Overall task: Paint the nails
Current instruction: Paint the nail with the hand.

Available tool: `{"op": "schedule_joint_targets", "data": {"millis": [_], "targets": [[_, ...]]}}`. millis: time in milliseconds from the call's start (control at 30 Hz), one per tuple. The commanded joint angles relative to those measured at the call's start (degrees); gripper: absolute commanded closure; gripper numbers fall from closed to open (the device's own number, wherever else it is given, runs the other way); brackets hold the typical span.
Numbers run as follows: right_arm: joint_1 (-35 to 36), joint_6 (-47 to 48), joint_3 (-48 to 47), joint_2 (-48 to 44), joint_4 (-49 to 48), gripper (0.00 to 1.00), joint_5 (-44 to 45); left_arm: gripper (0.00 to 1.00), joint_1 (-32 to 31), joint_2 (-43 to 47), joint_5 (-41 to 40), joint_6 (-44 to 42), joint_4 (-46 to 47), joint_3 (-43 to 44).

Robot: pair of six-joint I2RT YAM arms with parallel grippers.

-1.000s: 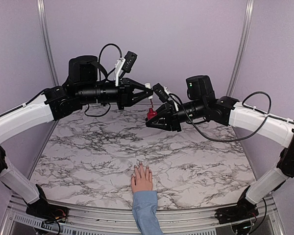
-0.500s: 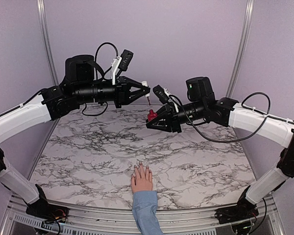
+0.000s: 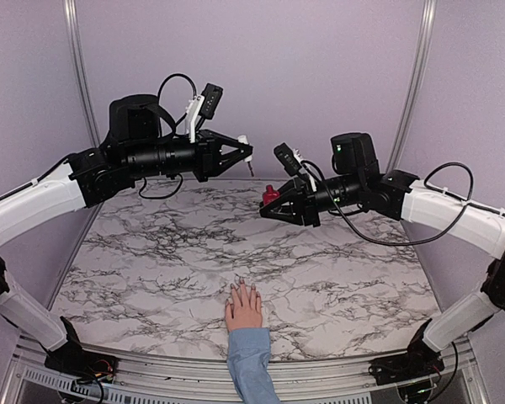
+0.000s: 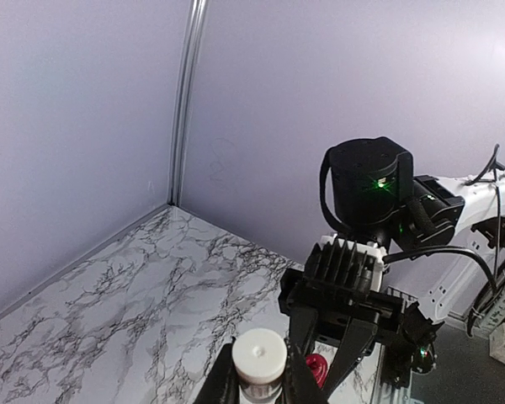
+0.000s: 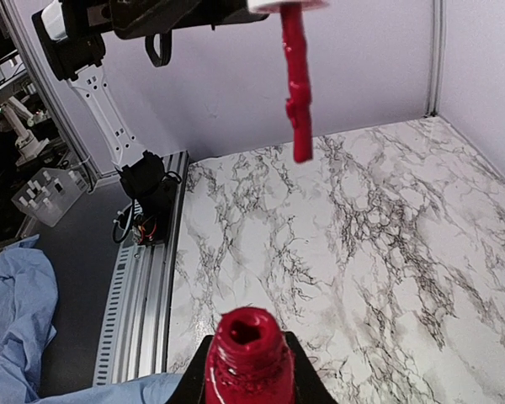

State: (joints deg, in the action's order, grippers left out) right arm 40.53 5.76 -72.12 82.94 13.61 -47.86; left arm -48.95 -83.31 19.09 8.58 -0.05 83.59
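Left gripper [image 3: 247, 151]: clamped on the white brush cap [image 4: 260, 358].
Right gripper [image 3: 268, 204]: clamped on the open polish bottle [image 5: 248, 353].
Nails [image 3: 240, 289]: on a hand [image 3: 244, 308] lying flat on the marble table [image 3: 151, 252].

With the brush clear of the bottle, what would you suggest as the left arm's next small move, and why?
Probably lower the left gripper toward the nails: its brush looks loaded red and hangs clear of the open bottle, while the hand lies far off at the table's near edge.
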Motion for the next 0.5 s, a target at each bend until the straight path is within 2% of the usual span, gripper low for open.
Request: {"op": "schedule_joint_targets", "data": {"millis": [0, 300, 467], "targets": [[-2.08, -2.31, 1.89, -3.7, -2.15, 1.0, 1.41, 1.0, 0.47, 0.44, -8.8, 5.03, -1.84, -0.75], [-3.5, -2.67, 4.81, -7.47, -0.04, 1.0, 5.05, 1.0, 0.15, -0.77, -22.26, 16.49, -5.81, -2.37], [-3.91, -2.07, 6.12, -9.24, 1.14, 1.0, 6.75, 1.0, -2.47, -1.24, -31.18, 22.62, -8.81, -3.77]]}}
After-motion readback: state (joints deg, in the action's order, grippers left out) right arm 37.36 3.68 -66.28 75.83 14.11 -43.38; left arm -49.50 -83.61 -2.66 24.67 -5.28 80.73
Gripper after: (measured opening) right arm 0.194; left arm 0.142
